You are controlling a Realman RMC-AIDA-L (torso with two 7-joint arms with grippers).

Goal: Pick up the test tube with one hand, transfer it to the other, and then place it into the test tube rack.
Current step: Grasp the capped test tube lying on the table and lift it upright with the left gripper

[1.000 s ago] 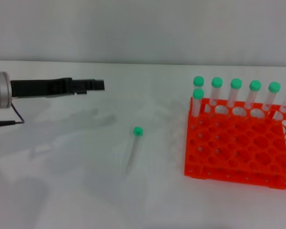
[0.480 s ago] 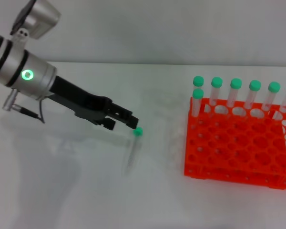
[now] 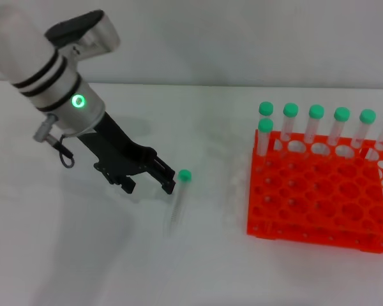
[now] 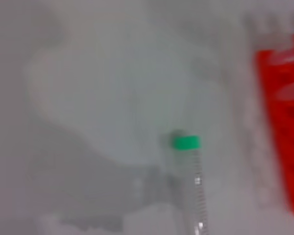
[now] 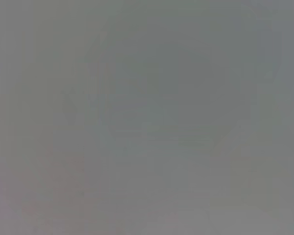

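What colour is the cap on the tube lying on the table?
Green. The cap of the lying tube shows best in the left wrist view.

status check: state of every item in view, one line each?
test tube: lying flat on the table, green cap on, not gripped
left tool: low over the table beside the tube's cap, holding nothing
test tube rack: upright on the table, seven capped tubes standing along its far edge, most holes empty
right tool: out of view

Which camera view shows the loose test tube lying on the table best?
The left wrist view: the test tube shows close up in its lower part, green cap and printed scale visible. The head view shows its whole length but faintly, beside the left gripper. The right wrist view shows none of it.
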